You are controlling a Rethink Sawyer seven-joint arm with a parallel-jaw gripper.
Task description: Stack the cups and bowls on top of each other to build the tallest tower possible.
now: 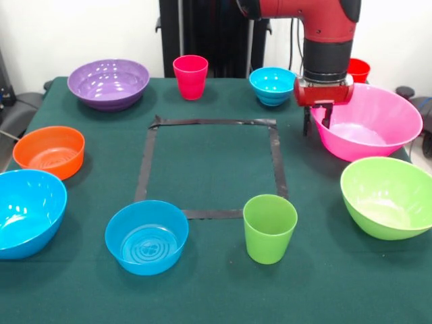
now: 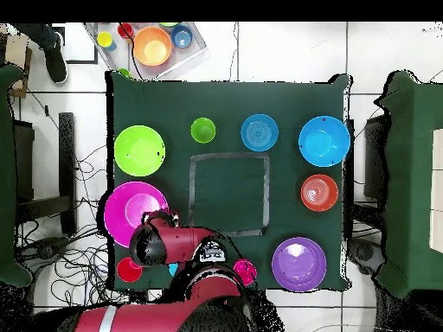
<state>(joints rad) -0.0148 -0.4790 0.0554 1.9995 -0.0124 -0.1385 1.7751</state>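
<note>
So nothing's stacked at this point, everything sits on its own around the green table (image 1: pixel 216 297). The arm's claw (image 1: pixel 318 121) hangs over the near-left rim of the big pink bowl (image 1: pixel 378 125), with one dark finger outside the rim and one just inside it, so it looks spread across the bowl's wall, though I can't tell if it's actually touching the plastic. From the front, the lime green bowl (image 1: pixel 388 196) is just in front of the pink one, and the red cup (image 1: pixel 358 69) peeks out behind it at the table's back edge. The small blue bowl (image 1: pixel 273 85) and the pink-red cup (image 1: pixel 190 76) stand along the back, with the purple bowl (image 1: pixel 108 82) off to the back left. The orange bowl (image 1: pixel 49 152) is on the left side, the biggest blue bowl (image 1: pixel 27 210) is in front of it, and the medium blue bowl (image 1: pixel 146 236) with ribbed rings in its bottom sits near the front. The light green cup (image 1: pixel 269 227) stands upright right at the front corner of a black tape square (image 1: pixel 210 169) marked out mid-table, which has nothing inside it. In the overhead view there's also a clear tray (image 2: pixel 195 54) off the table with a few more small bowls in it.
</note>
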